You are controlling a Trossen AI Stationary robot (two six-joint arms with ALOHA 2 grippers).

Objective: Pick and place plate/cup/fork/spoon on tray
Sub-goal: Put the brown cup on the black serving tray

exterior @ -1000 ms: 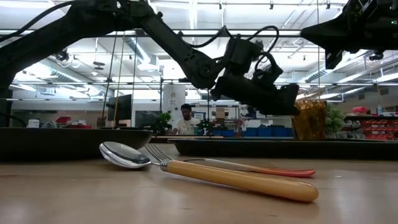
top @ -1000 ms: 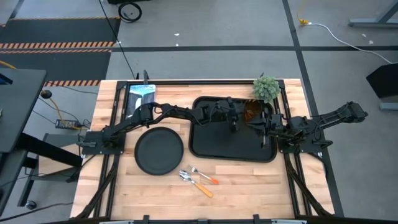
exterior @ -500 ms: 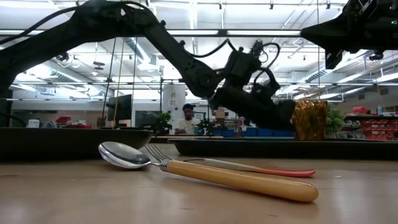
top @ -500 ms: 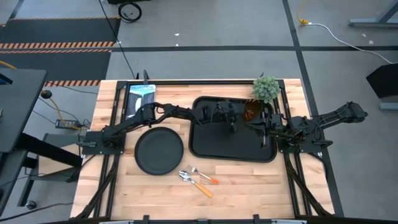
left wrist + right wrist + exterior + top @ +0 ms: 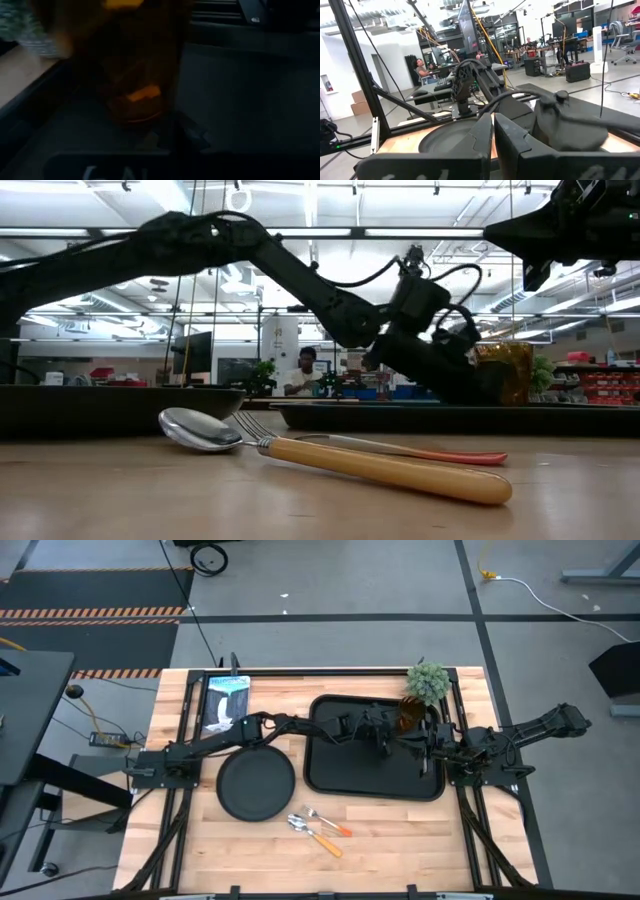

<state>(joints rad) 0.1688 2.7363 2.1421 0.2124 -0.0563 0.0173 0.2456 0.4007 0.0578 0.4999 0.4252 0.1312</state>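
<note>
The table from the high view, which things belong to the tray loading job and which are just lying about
Job items:
large black rectangular tray
amber translucent cup, at the left gripper
round matte black plate
orange-handled metal fork
yellow-handled metal spoon

Lying about:
fuzzy green plant
flat white and dark packet

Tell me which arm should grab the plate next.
Left, probably. The plate lies on the left arm's side, near its base. The left hand is at the cup; the right hand waits across the tray.
</note>
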